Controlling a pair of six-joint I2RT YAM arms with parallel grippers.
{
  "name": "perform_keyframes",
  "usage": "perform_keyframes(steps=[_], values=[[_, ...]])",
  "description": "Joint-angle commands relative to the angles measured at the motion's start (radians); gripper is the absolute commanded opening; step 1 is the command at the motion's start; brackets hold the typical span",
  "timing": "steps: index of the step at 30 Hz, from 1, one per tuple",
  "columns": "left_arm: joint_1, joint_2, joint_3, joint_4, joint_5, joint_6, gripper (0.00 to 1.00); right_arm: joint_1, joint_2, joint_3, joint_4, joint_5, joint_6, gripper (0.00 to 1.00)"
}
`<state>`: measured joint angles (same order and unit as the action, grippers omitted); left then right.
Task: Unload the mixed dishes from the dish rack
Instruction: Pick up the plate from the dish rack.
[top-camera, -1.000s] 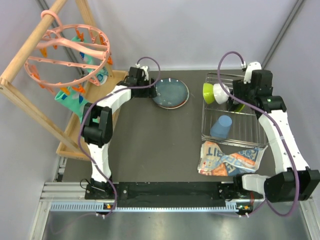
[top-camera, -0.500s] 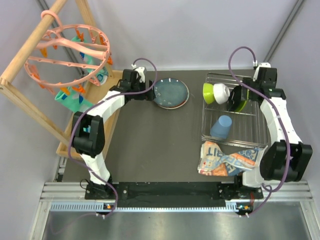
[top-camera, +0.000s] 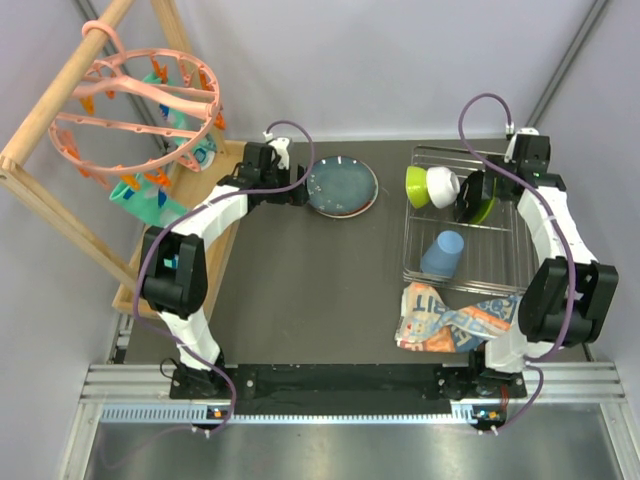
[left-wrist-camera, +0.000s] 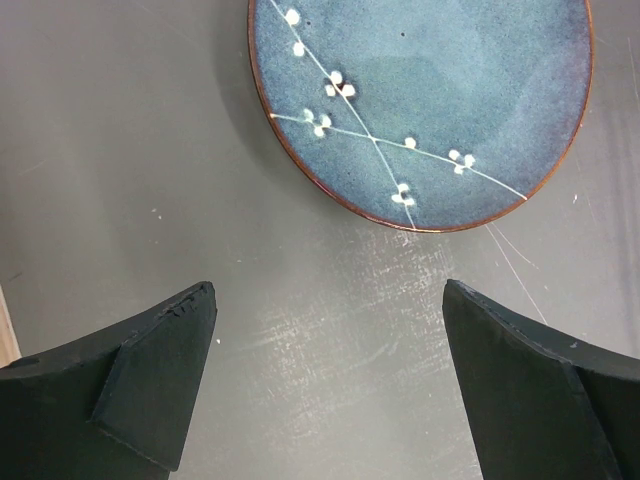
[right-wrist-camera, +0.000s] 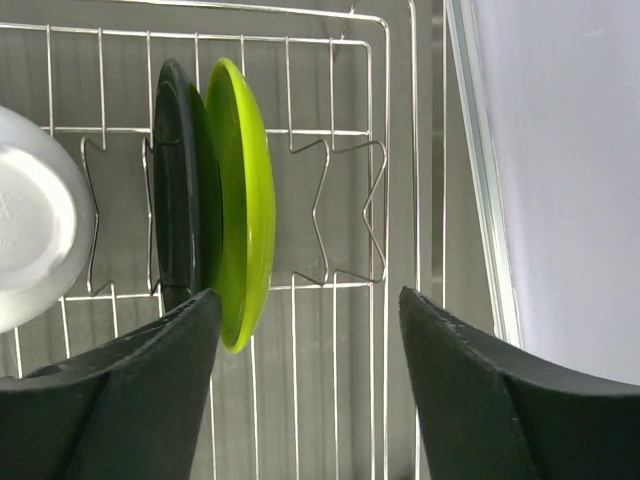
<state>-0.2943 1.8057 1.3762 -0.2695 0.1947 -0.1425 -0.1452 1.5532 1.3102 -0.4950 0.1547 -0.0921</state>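
Observation:
A dark teal plate (top-camera: 342, 187) with white blossom lines lies flat on the table, pink rim showing beneath it. In the left wrist view this plate (left-wrist-camera: 430, 90) is just beyond my left gripper (left-wrist-camera: 328, 292), which is open over bare table; from above the left gripper (top-camera: 299, 190) sits at the plate's left edge. The wire dish rack (top-camera: 512, 262) holds a lime-green bowl (top-camera: 417, 186), a white bowl (top-camera: 441, 186), a blue cup (top-camera: 442, 253) and an upright lime-green plate (right-wrist-camera: 245, 200) against a dark plate (right-wrist-camera: 175, 180). My right gripper (right-wrist-camera: 307, 297) is open above the rack wires, its left finger beside the lime plate's rim.
A printed orange-blue-white packet (top-camera: 455, 318) lies in front of the rack. A wooden frame with a pink ring of clips (top-camera: 135, 95) stands at the far left, on a wooden tray (top-camera: 140, 290). The table's right edge (right-wrist-camera: 480, 200) runs close beside the rack.
My left gripper has opened wide and drawn back slightly left of the plate. The right arm has swung its gripper to the rack's far right, by the upright plates.

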Motion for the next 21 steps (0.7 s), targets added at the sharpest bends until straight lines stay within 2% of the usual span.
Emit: perform_keyframes(steps=[1, 7, 21], values=[[0.001, -0.059, -0.008, 0.047, -0.005, 0.02, 0.99, -0.016, 0.018, 0.05, 0.059, -0.017, 0.018, 0.65], [0.003, -0.055, -0.011, 0.047, -0.011, 0.02, 0.99, -0.016, 0.041, 0.055, 0.062, -0.026, 0.011, 0.51], [0.004, -0.051, -0.02, 0.05, -0.012, 0.02, 0.99, -0.016, 0.104, 0.093, 0.059, -0.09, 0.014, 0.37]])
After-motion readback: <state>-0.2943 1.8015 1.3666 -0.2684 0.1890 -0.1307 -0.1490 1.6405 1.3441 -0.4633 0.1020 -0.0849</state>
